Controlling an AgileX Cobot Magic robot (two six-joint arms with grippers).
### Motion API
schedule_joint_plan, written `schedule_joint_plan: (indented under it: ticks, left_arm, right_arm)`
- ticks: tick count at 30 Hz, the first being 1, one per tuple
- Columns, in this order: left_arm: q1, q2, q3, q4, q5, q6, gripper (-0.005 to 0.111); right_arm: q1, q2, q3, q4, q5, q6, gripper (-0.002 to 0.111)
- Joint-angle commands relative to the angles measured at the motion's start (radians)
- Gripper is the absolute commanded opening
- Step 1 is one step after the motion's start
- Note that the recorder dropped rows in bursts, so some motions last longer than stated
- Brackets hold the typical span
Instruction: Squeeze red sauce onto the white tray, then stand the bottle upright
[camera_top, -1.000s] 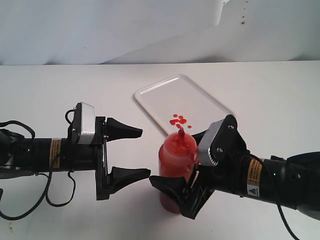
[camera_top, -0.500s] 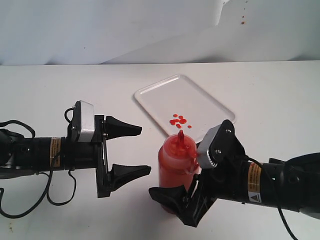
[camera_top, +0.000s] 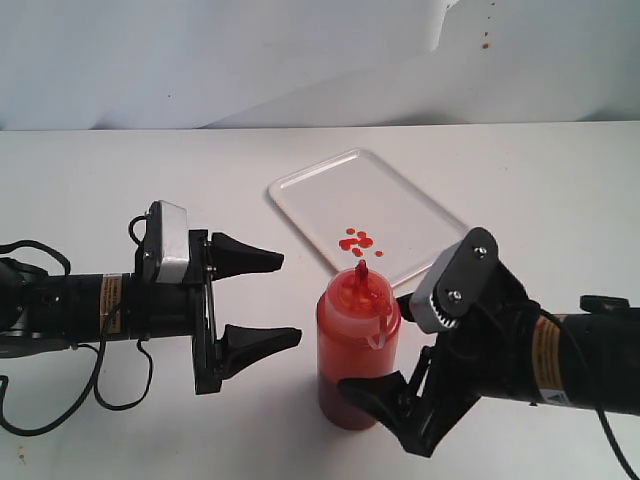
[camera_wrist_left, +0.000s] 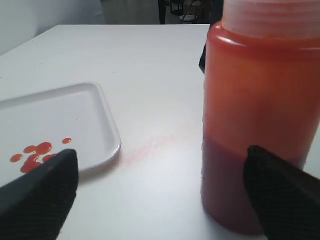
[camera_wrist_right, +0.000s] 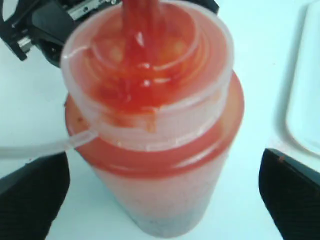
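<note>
Both claws stood wide open, empty. Right claw had just backed off the bottle, upright on the counter between it and the left claw, near the white tray. Red sauce was down; task looked done.

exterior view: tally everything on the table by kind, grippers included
squeeze bottle: 1
white tray: 1
patch of red sauce drops: 1
grippers: 2, the left gripper and the right gripper
total: 5
</note>
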Motion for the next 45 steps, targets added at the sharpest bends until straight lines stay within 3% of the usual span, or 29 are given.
schedule_joint_plan:
  ticks: [1, 7, 12, 18, 19, 24, 29, 33, 38, 41, 45]
  left_arm:
    - [0.002, -0.009, 0.001, -0.012, -0.012, 0.002, 0.068]
    - [0.002, -0.009, 0.001, -0.010, -0.012, 0.002, 0.002]
    - [0.002, -0.058, 0.008, 0.002, -0.012, 0.059, 0.000]
    - [0.002, -0.259, 0.089, -0.098, -0.012, 0.011, 0.000]
    - [0.002, -0.307, 0.108, -0.140, -0.012, 0.011, 0.000]
    - [0.000, -0.495, 0.191, -0.311, 0.026, 0.009, 0.000]
    - [0.000, -0.668, 0.273, -0.402, 0.056, -0.092, 0.000]
    - [0.000, -0.797, 0.324, -0.417, 0.079, -0.105, 0.000]
    - [0.000, -0.968, 0.373, -0.522, 0.274, -0.132, 0.000]
    - [0.000, -1.072, 0.377, -0.508, 0.380, -0.132, 0.000]
    - [0.000, -1.174, 0.377, -0.508, 0.395, -0.132, 0.000]
  right_arm:
    - [-0.007, -0.096, 0.030, -0.109, 0.051, 0.137, 0.093]
    - [-0.007, -0.266, 0.119, -0.110, 0.114, 0.183, 0.085]
    - [-0.007, -0.425, 0.146, -0.065, 0.195, 0.200, 0.061]
    - [-0.007, -0.581, 0.146, -0.065, 0.313, 0.140, 0.005]
    - [-0.007, -0.602, 0.146, -0.065, 0.316, 0.131, 0.000]
    - [-0.007, -0.664, 0.131, 0.061, 0.319, 0.040, 0.000]
    - [-0.007, -0.670, 0.050, 0.353, 0.316, -0.249, 0.000]
    - [-0.007, -0.668, -0.010, 0.686, 0.251, -0.578, 0.000]
    - [-0.007, -0.668, -0.013, 1.213, 0.040, -0.939, 0.000]
    - [-0.007, -0.668, -0.013, 1.464, -0.010, -1.034, 0.000]
    - [-0.007, -0.668, -0.013, 1.541, -0.006, -1.036, 0.000]
